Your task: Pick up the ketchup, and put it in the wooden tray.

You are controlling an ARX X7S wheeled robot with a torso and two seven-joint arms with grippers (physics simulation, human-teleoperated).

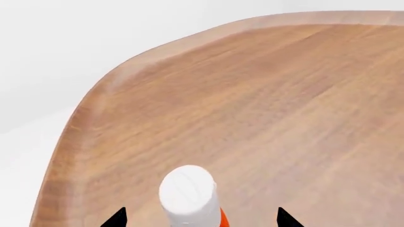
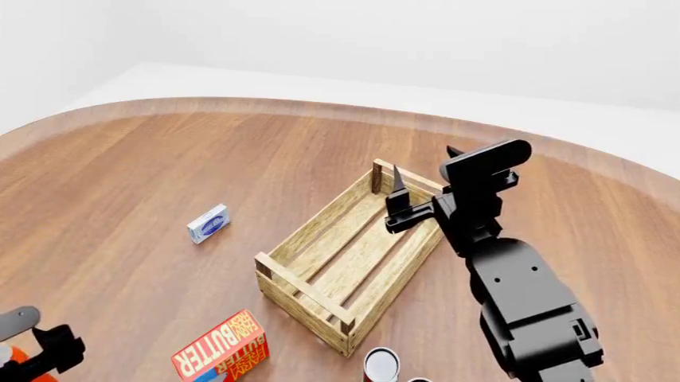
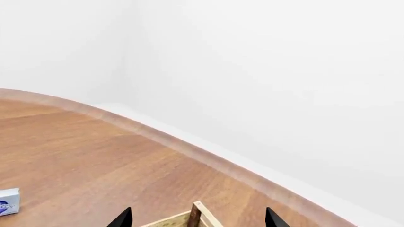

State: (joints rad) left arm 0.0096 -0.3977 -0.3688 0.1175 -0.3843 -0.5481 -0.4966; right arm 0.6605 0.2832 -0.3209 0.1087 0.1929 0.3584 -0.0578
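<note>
The ketchup (image 1: 189,196) stands upright between the left gripper's (image 1: 200,218) spread tips near the table's (image 1: 265,109) near-left edge, grip unconfirmed, while the tray (image 2: 318,302) lies mid-table under the open, empty right gripper (image 2: 404,199).

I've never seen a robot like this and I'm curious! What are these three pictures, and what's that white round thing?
It's a two-armed robot in a computer simulation. One picture looks down from its head; the other two come from cameras near each end effector. On the table sit a wooden tray, a butter box, a small blue-and-white box and a can. The white round thing is the cap of the ketchup, standing between the left end effector fingers; whether they squeeze it, I can't tell. The right end effector is open, empty, above the tray.
</note>
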